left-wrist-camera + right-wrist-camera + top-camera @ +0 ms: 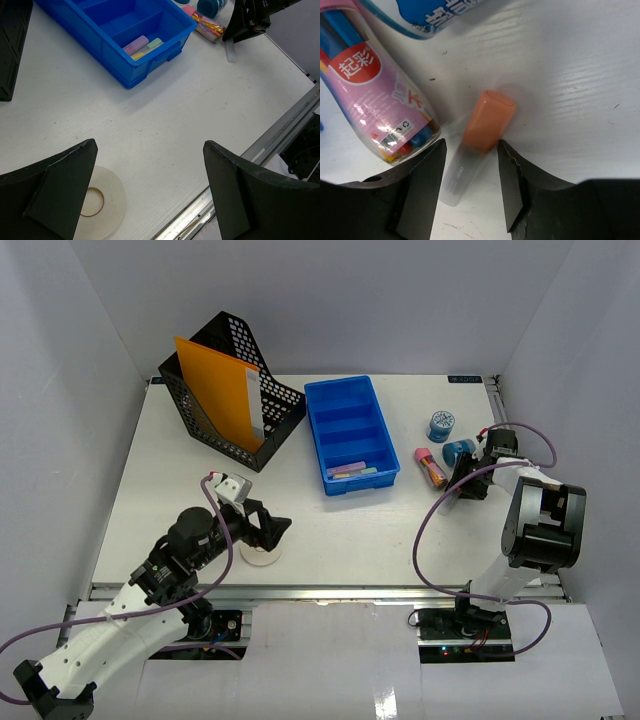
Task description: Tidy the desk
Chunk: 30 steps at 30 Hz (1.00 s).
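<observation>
The white desk [400, 540] holds scattered stationery. My right gripper [471, 145] is low over the desk at the right [457, 488]. Its jaws straddle an orange-capped clear marker [487, 125] lying flat; the right pad touches the cap, and the left finger stands just clear of the body. A pink tube of pens [375, 95] lies just left of it [431, 467]. My left gripper [150, 145] is open and empty, hovering near the front edge [268, 530]. A white tape roll [107, 200] lies partly under its left finger [262, 559].
A blue compartment tray [350, 435] at mid-back holds pastel highlighters [142, 45] in its front cell. A black mesh file holder [225, 390] with an orange folder [215, 390] stands back left. Two blue round containers [441, 425] sit near the right gripper. The metal front rail [280, 130] is close.
</observation>
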Motion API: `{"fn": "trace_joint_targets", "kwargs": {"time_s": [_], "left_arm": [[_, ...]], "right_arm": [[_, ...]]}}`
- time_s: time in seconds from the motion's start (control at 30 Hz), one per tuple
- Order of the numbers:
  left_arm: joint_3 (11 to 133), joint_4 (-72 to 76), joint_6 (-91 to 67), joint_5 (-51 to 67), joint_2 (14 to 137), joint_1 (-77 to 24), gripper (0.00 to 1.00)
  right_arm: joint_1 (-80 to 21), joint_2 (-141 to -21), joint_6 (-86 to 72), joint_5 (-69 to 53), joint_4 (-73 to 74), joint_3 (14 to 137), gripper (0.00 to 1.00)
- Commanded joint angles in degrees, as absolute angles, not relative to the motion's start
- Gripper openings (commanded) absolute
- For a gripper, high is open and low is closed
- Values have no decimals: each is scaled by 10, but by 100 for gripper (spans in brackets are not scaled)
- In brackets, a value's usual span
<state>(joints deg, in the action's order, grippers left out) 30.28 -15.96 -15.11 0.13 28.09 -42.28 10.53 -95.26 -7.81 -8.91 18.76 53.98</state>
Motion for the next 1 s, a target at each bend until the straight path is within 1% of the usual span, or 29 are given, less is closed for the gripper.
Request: {"fn": "trace_joint_targets", "kwargs": {"time_s": [0.0, 0.13, 0.27, 0.4, 0.47, 0.53, 0.6, 0.67, 0.8, 0.9, 0.97], "left_arm": [[318, -162, -154, -13, 285, -422, 98], [318, -163, -154, -15, 288, -422, 98], [319, -163, -153, -14, 288, -422, 98], [319, -164, -153, -15, 288, -422, 98], [318, -164, -154, -14, 287, -422, 98], [318, -164, -154, -14, 287, -422, 98], [318, -163, -154, -13, 288, -422, 98], [319, -163, -154, -12, 288, -422, 98], [318, -163, -154, -12, 290, -422, 98], [318, -163, -154, -14, 292, -422, 98], [317, -163, -154, -14, 293, -422, 98]], "right_arm": [[108, -979, -89, -59, 162, 546, 49], [109, -976, -82, -43, 163, 539, 45], [108, -964, -72, -32, 161, 526, 39], [111, -937, -59, -44, 157, 515, 28], [111, -907, -40, -53, 154, 509, 25], [111, -866, -17, -68, 151, 506, 18], [111, -825, 20, -90, 154, 507, 12], [110, -795, 65, -130, 158, 510, 8], [95, -729, 169, -238, 185, 531, 8], [33, -719, 257, -291, 216, 571, 8], [-30, -727, 303, -288, 231, 599, 8]]}}
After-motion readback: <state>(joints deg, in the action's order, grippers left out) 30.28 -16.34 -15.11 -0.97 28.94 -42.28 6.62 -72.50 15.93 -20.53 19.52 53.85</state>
